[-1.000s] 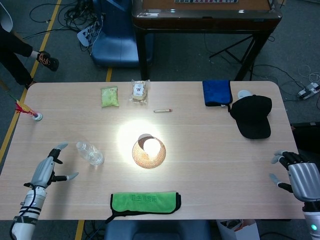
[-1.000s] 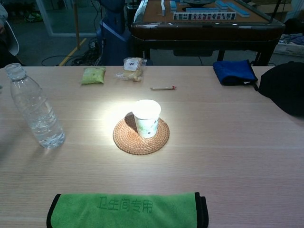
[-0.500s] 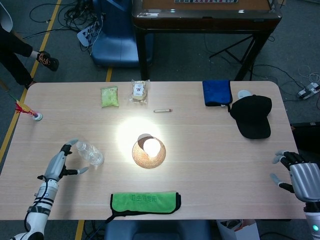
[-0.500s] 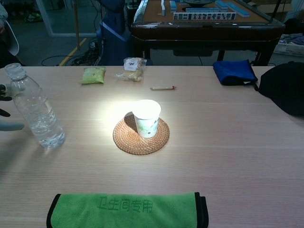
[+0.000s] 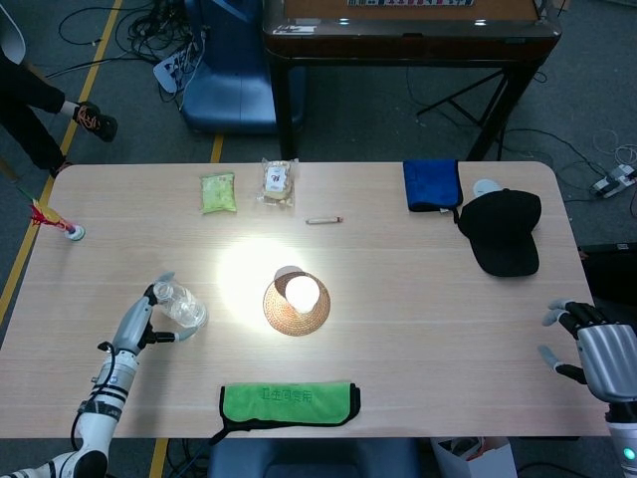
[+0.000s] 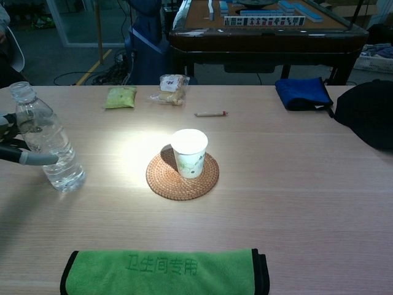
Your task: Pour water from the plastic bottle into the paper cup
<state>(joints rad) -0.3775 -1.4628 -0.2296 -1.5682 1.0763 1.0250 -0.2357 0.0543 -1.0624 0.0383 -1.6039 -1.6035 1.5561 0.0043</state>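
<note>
the plastic bottle (image 6: 48, 147) stands upright at the table's (image 5: 418, 299) 9 o'clock side, with the left hand (image 5: 147, 317) wrapped loosely around it, fingers (image 6: 34, 158) touching it. the paper cup (image 6: 189, 152) sits on a woven coaster (image 6: 182, 176) at centre. the right hand (image 5: 594, 351) hovers wide, holding nothing, at 4 o'clock.

Head view looks steeply down; chest view low, near; both share the table (image 5: 418, 289).

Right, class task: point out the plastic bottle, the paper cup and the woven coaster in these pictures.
plastic bottle (image 6: 50, 147), chest view, middle of the clear body.
paper cup (image 6: 190, 158), chest view, on its side wall.
woven coaster (image 6: 166, 182), chest view, on the bare left part.
</note>
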